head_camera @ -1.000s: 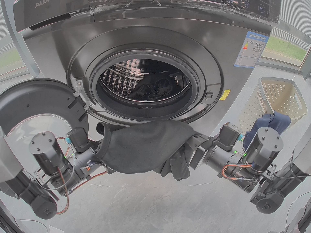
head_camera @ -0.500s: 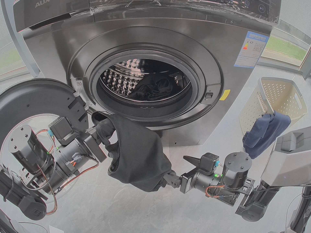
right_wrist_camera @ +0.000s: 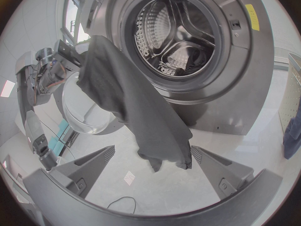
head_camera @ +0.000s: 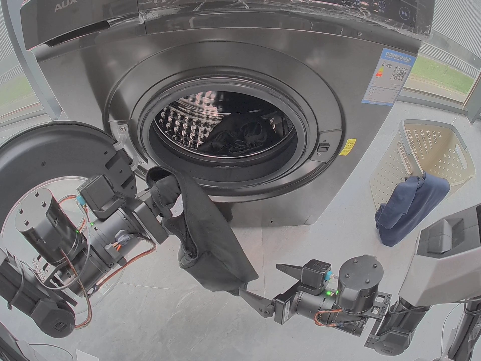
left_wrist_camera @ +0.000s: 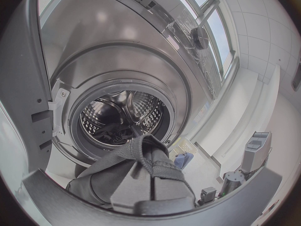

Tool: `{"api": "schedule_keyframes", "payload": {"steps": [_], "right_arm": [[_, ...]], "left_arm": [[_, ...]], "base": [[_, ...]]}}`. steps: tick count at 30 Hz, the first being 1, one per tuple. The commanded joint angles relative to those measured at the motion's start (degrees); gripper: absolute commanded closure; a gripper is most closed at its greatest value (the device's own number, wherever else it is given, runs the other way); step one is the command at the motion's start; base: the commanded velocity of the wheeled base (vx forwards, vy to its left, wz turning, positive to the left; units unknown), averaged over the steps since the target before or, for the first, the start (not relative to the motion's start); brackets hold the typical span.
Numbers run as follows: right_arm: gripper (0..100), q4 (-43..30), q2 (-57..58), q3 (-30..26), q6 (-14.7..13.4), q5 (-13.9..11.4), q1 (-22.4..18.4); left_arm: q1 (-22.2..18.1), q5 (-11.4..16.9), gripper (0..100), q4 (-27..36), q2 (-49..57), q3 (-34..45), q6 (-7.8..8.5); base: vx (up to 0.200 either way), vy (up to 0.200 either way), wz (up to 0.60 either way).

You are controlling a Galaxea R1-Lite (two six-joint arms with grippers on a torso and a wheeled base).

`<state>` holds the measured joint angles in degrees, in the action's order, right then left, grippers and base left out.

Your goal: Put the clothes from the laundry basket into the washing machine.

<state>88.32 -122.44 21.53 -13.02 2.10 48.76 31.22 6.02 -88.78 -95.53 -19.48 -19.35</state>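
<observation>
Head view: set high, faced forward and down — the washing machine front is seen from near.
Left wrist view: aimed into the drum from close by.
Right wrist view: held low, aimed up at the drum from farther back.
Shared: drum and dark garment are seen in all three.

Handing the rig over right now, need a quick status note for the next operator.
Left gripper shut on the black garment, below the drum opening's left edge.
Right gripper open, low, by the cloth's hanging end, holding nothing.
Done: dark clothes lie in the drum, door open.
Left: load the black garment, then the blue garment draped over the laundry basket rim.
</observation>
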Motion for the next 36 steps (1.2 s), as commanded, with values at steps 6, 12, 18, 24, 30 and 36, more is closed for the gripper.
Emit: {"api": "schedule_keyframes", "payload": {"steps": [6,12,18,24,30,36], "right_arm": [[0,0.01,3.88,-2.46,-0.16,0.19,0.46],[0,0.01,3.79,-0.26,0.01,-0.16,2.30],[0,0.01,1.59,4.84,0.01,-0.25,6.61],[0,0.01,-3.24,12.31,0.28,-0.43,6.35],[0,0.01,-8.78,19.60,2.21,-0.69,6.08],[0,-0.08,-13.88,26.64,2.82,-0.69,4.94]], "left_arm": [[-0.37,-1.54,100,0.01,-2.38,-1.35,0.71],[-0.11,-1.54,100,0.01,-2.65,-1.26,0.71],[-0.02,-1.72,100,0.01,-3.00,-1.26,0.80],[-0.02,-1.80,100,0.01,-3.00,-1.26,0.80],[0.07,-1.80,100,0.01,-2.91,-1.17,0.80],[0.16,-1.80,100,0.01,-2.91,-1.09,0.80]], "base": [[0.000,0.000,0.00],[0.000,0.000,0.00],[0.000,0.000,0.00],[0.000,0.000,0.00],[0.000,0.000,0.00],[0.000,0.000,0.00]]}}
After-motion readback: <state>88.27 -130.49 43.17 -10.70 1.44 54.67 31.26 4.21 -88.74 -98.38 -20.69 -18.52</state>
